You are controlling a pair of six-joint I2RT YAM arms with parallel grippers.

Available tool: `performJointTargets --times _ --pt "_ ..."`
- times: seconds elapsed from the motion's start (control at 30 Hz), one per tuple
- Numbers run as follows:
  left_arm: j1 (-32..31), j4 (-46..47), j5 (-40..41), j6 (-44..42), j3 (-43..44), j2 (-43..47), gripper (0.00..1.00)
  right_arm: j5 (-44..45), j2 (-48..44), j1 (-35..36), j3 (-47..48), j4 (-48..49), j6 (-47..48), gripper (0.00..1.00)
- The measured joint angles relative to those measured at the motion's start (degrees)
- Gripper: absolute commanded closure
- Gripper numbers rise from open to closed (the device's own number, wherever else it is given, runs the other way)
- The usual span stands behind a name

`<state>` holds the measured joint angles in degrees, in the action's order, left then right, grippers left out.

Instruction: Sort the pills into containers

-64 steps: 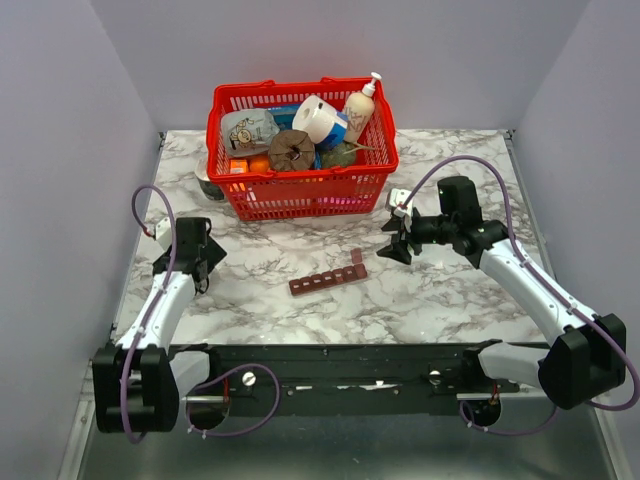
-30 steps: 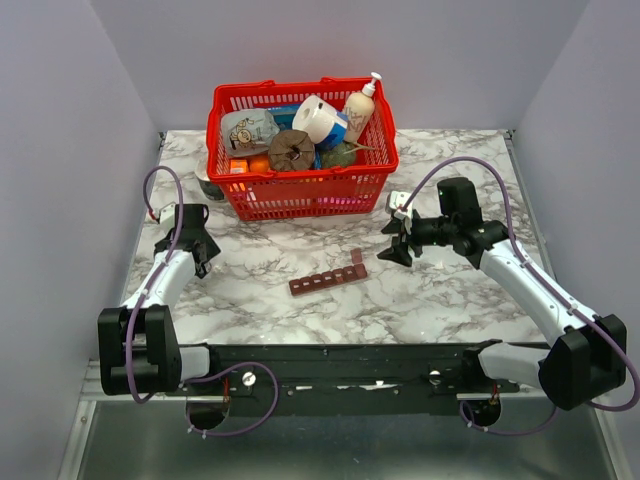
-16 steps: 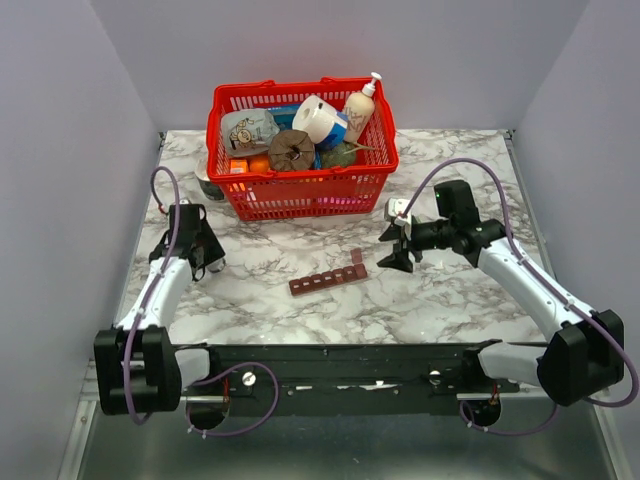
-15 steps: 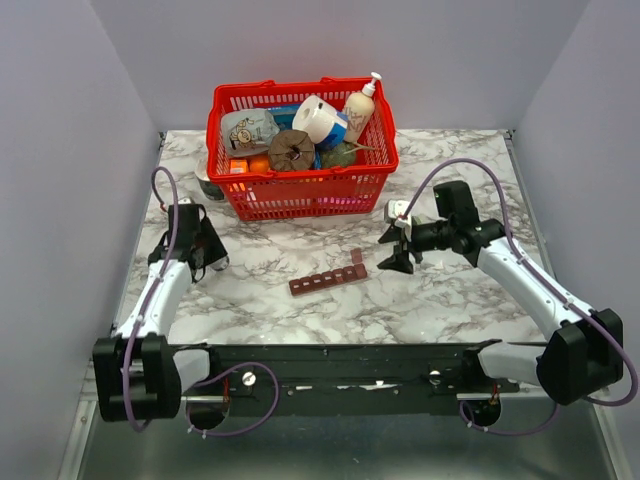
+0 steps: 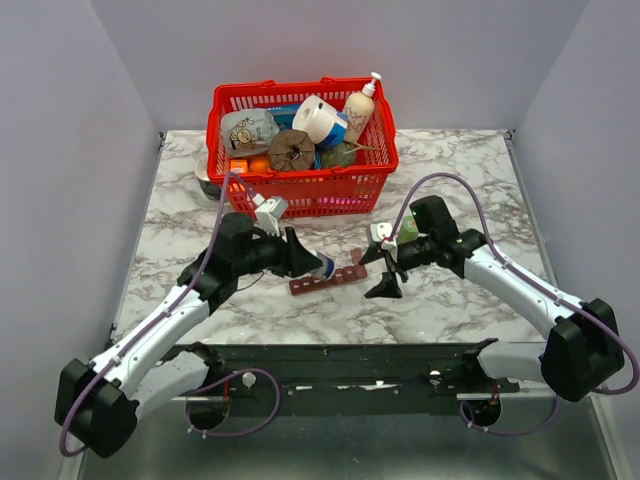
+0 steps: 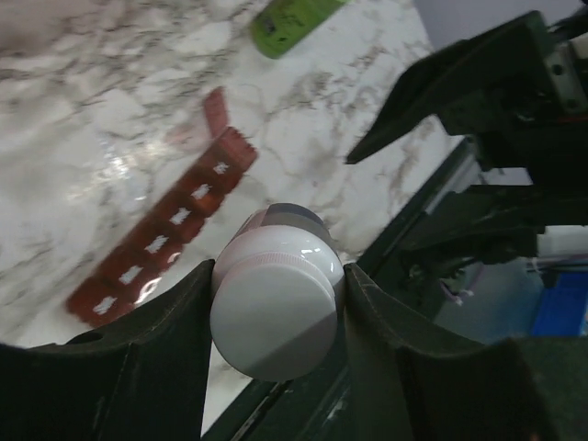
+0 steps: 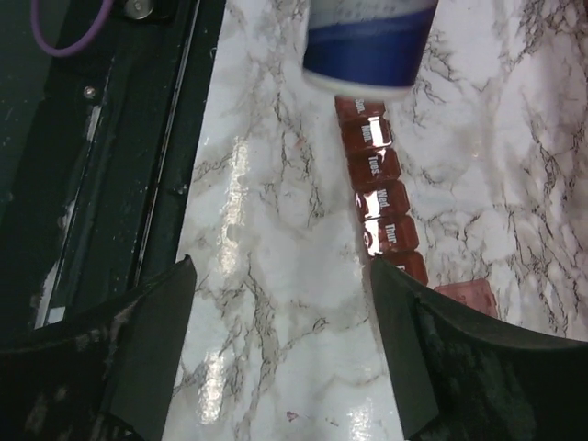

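Note:
The containers (image 5: 335, 277) are a dark-red strip of day-marked compartments lying on the marble just in front of the basket; they also show in the wrist views (image 6: 165, 234) (image 7: 378, 188). One lid at the strip's right end stands up. My left gripper (image 5: 312, 264) is shut on a pill bottle (image 5: 323, 268) with a white cap (image 6: 276, 294) and a blue label (image 7: 367, 41), held over the strip's left part. My right gripper (image 5: 385, 272) hangs open just right of the strip, its fingers (image 7: 147, 340) wide apart over bare marble. No loose pills show.
A red mesh basket (image 5: 300, 190) full of groceries stands at the back. A dark round tin (image 5: 208, 185) sits left of it. A green object (image 5: 406, 229) (image 6: 294, 14) lies behind the right gripper. The black mounting rail (image 5: 330, 360) runs along the near edge.
My left arm has swung from the table's left edge to the centre and now holds the pill bottle over the strip. My right gripper has moved down-left toward the strip and opened wider.

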<state>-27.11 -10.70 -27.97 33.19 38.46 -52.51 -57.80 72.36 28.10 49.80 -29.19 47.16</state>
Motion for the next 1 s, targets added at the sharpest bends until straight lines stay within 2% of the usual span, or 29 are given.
performJointTargets --times 0.13,0.27,0.43,0.63,0.73,0.87,1.0 --pt "-7.96 8.22 1.90 7.04 0.59 -5.49 1.00 2.16 -0.83 1.70 -1.14 5.75 -5.05 0.00" --pt "-13.27 9.31 7.23 11.72 4.61 -12.17 1.00 4.48 -1.01 2.71 -1.14 9.53 -8.79 0.00" --pt "-16.57 8.52 13.27 15.28 9.84 -16.50 1.00 6.01 -0.98 2.95 -1.14 11.54 -11.61 0.00" --pt "-17.55 10.49 16.50 21.03 9.40 -16.72 1.00 6.08 -0.44 2.97 -1.11 13.73 -15.37 0.02" --pt "-18.01 11.19 17.20 22.60 9.33 -16.83 1.00 5.97 -0.42 2.97 -1.11 15.26 -17.79 0.07" --pt "-18.43 12.31 17.51 23.93 9.22 -16.83 1.00 5.84 -0.35 2.95 -1.11 17.59 -21.35 0.19" --pt "-18.73 12.44 17.66 24.33 9.16 -16.83 1.00 5.92 0.15 2.80 -1.11 19.06 -23.37 0.24"
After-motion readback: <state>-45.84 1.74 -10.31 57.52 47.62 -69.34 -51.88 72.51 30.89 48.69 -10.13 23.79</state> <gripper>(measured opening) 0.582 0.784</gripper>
